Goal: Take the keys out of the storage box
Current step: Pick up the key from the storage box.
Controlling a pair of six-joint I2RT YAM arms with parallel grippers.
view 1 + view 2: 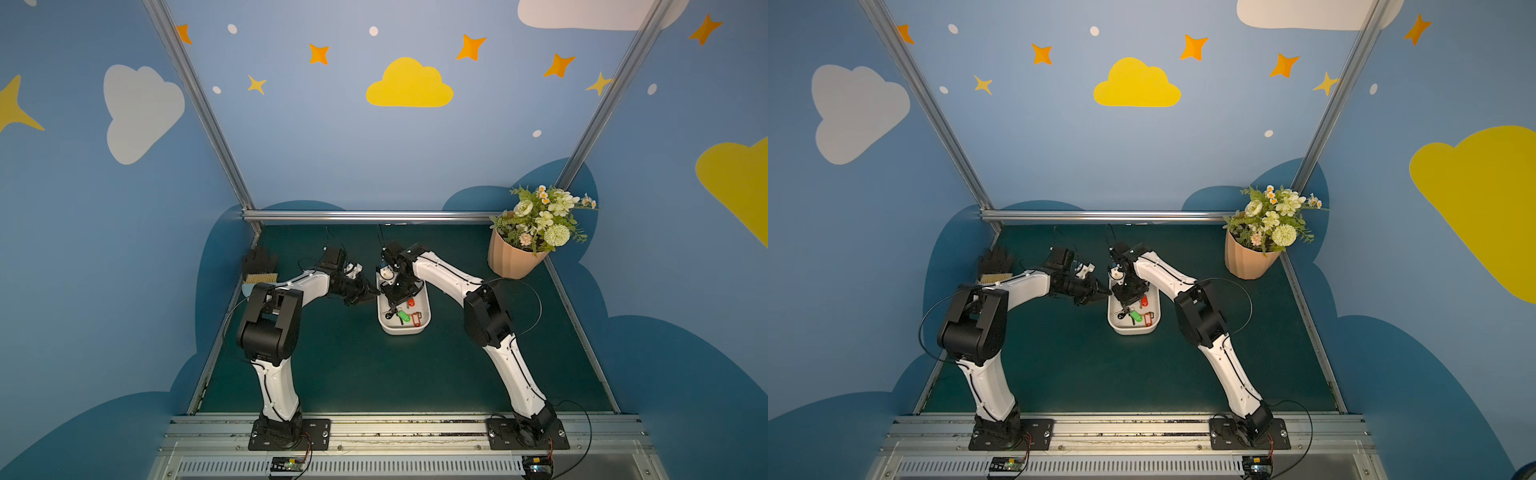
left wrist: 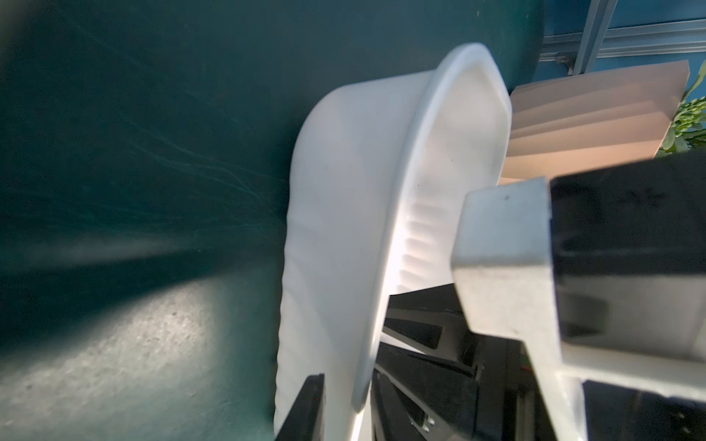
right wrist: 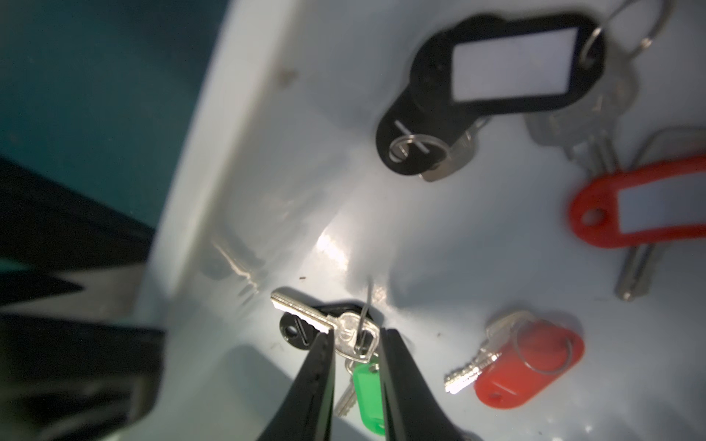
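You're looking at a dark green tabletop point(image 1: 353, 374) w/ both white-and-black arms bent in over its middle: left arm point(image 1: 272, 374), right arm point(image 1: 515, 374). The back right corner holds a ribbed peach flower pot point(image 1: 509, 259) of white and green blooms, well apart from everything else. At the back left edge there's a dark glove-like item point(image 1: 259, 259) beside a tan bristle strip, too small to read further

Your white shallow plastic storage box point(image 1: 405, 330) w/ rounded corners sits upright on the mat at mid-table, btwn the two arms, in both top views point(image 1: 1133, 330)

Your left gripper point(image 1: 371, 296) comes in sideways at the box's left long wall. Its wrist cam shows one black finger point(image 2: 303, 404) against the outside of that wall and the other inside the rim. The wall fills the gap btwn them, so it's clenched on the storage box

Your right gripper point(image 3: 353, 338) points down into the box, near that same wall. Its fingers stand a little apart, flanking the head of a silver key point(image 3: 305, 311) and its wire ring; can't tell if they actually pinch it

All the keys point(image 1: 403, 317) you can see lie inside the box on its floor. The silver one rests over a small black tag point(image 3: 294, 332), w/ a green tag point(image 3: 368, 389) btwn the finger shafts. Farther across are two red tags point(image 3: 535, 366) point(image 3: 642, 206) and a black tag w/ white label insert point(image 3: 512, 65)
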